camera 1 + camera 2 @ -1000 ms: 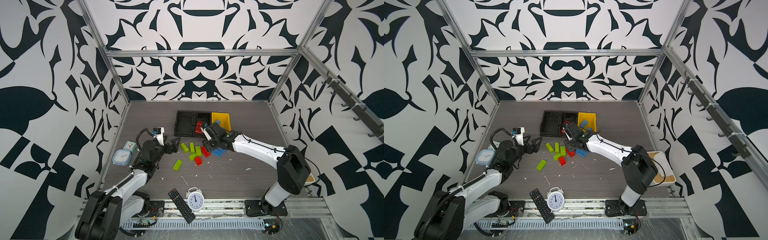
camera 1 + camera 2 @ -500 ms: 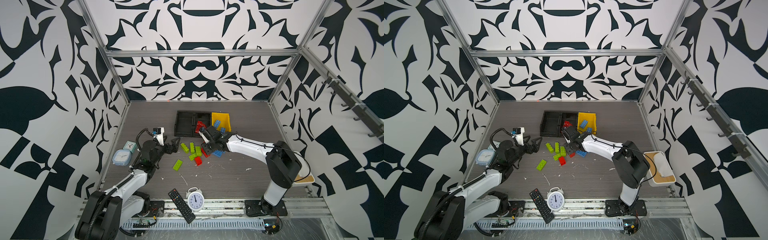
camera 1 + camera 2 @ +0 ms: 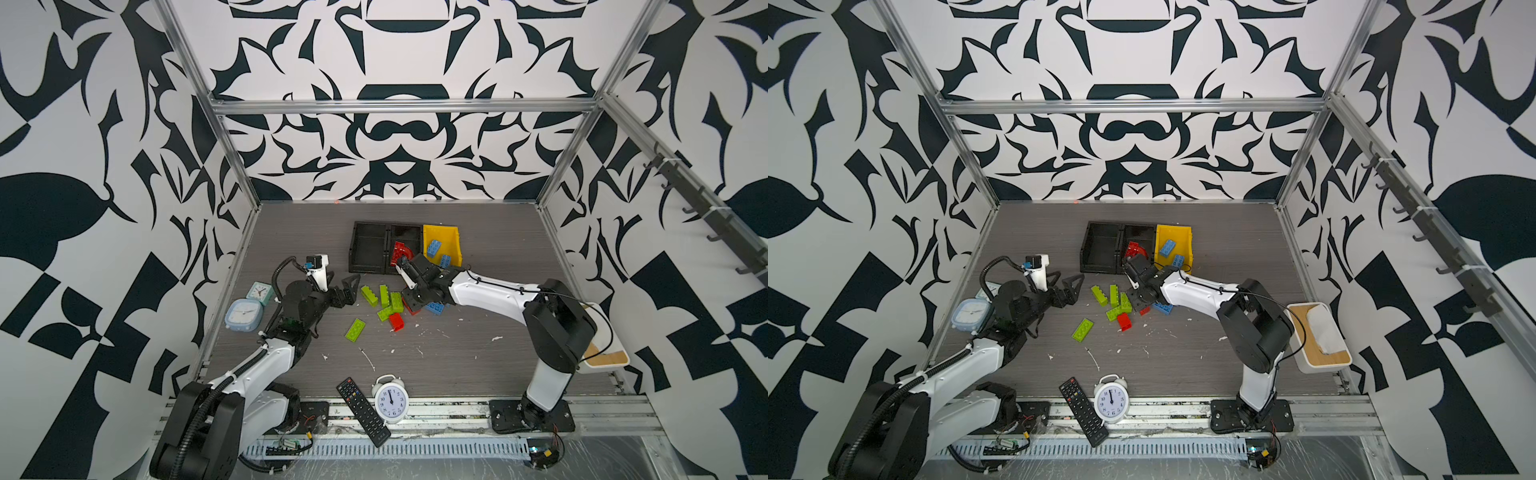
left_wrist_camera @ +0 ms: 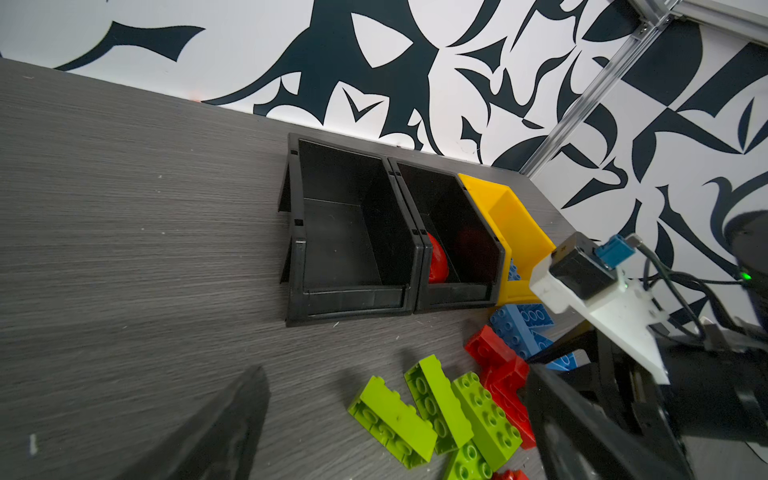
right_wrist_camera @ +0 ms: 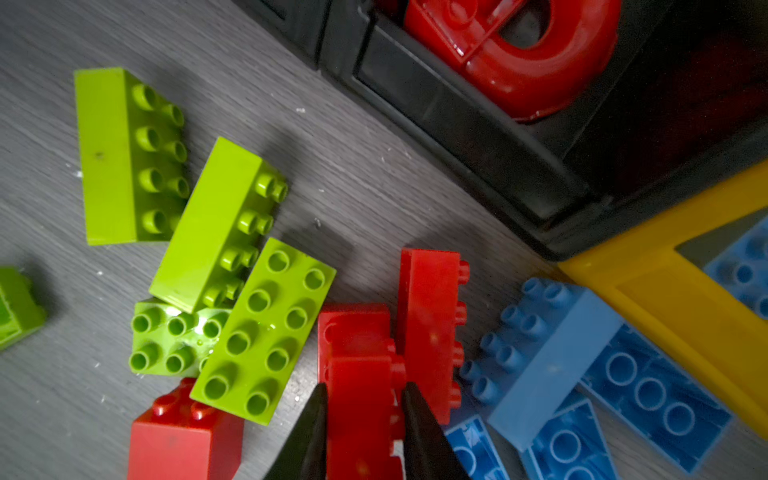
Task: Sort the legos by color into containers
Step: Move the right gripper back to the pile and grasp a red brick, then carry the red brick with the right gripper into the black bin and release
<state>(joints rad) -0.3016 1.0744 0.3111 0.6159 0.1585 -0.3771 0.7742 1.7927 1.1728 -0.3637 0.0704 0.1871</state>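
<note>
On the grey tabletop point(image 3: 478, 353) we find loose legos point(image 3: 384, 296) clustered just on the near side of the containers point(image 3: 370, 249) at centre. The right gripper point(image 5: 363, 390) is clamped on a red brick point(image 5: 355, 340); the left gripper point(image 3: 343, 286) stands spread wide, left of those legos.

White arms point(image 3: 486, 293), black joints point(image 3: 557, 328), cables point(image 3: 195, 415)

The grey desk point(image 3: 457, 361) carries two black bins point(image 3: 368, 251) and a yellow bin point(image 3: 451, 245) in a row at the back. Green bricks point(image 3: 384, 296), red bricks point(image 3: 397, 321) and blue bricks point(image 3: 435, 308) are clustered just before them. Two square clocks point(image 3: 244, 314) sit at the left edge, a white tub point(image 3: 1325, 360) at the right, a remote point(image 3: 363, 411) beside a round alarm clock point(image 3: 390, 401) in front, and white scraps point(image 3: 368, 358).
</note>
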